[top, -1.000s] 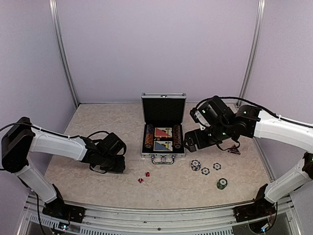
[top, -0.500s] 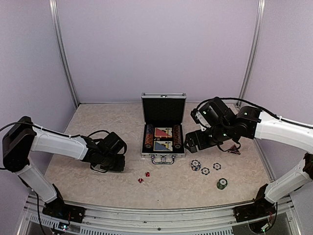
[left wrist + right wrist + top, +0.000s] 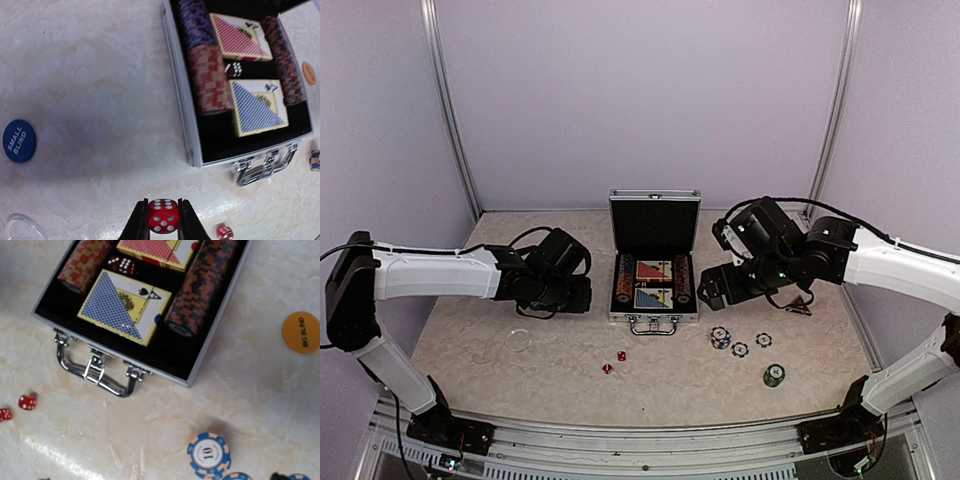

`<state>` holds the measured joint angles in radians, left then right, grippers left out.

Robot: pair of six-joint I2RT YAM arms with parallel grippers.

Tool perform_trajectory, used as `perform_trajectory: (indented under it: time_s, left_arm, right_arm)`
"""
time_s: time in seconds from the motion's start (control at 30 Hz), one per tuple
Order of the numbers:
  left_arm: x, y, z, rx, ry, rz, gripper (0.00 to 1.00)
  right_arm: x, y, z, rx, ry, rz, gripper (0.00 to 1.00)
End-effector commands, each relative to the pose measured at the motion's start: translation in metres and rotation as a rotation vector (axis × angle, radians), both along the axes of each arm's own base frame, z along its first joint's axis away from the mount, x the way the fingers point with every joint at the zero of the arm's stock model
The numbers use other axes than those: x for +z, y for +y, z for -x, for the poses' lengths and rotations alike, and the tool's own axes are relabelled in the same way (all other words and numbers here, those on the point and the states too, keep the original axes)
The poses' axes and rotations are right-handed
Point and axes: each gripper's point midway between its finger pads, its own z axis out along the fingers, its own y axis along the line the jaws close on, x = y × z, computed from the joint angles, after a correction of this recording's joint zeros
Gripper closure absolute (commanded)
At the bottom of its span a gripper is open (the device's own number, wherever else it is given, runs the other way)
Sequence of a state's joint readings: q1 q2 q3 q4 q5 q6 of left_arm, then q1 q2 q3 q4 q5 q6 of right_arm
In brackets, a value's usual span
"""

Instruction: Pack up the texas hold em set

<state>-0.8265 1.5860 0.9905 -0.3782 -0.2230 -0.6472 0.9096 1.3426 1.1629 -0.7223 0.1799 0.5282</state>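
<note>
red die (image 3: 163, 216) betw left fingers (image 3: 140, 226), nr case (image 3: 178, 95)

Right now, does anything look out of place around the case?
Yes: pieces lie loose outside the open case. Two red dice sit before its handle, striped chips right of them, a blue small blind disc to its left, an orange big blind disc to its right. Nothing looks damaged.
</note>
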Motion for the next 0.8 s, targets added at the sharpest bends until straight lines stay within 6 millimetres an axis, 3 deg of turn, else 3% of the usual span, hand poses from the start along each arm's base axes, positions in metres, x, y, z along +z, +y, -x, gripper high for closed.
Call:
perform_trajectory:
  time_s: [0.0,0.33,0.53,0.77]
  left_arm:
    - [0.022,-0.022,-0.022,-0.023,-0.054,-0.002,0.88]
    - [0.053,-0.103,-0.080,-0.104,-0.111,0.084,0.89]
    - [0.037,-0.142,-0.106,-0.152,-0.104,0.092,0.89]
    - [0.000,-0.162,-0.116,-0.173,-0.052,0.059,0.89]
  right_arm:
    - [0.005,-0.006,0.002,-0.012,-0.036,-0.004,0.06]
    - [0.005,-0.019,0.005,-0.046,-0.050,-0.001,0.05]
    - [0.006,-0.026,0.007,-0.060,-0.055,0.010,0.05]
    - [0.007,-0.030,0.008,-0.071,-0.055,0.021,0.05]
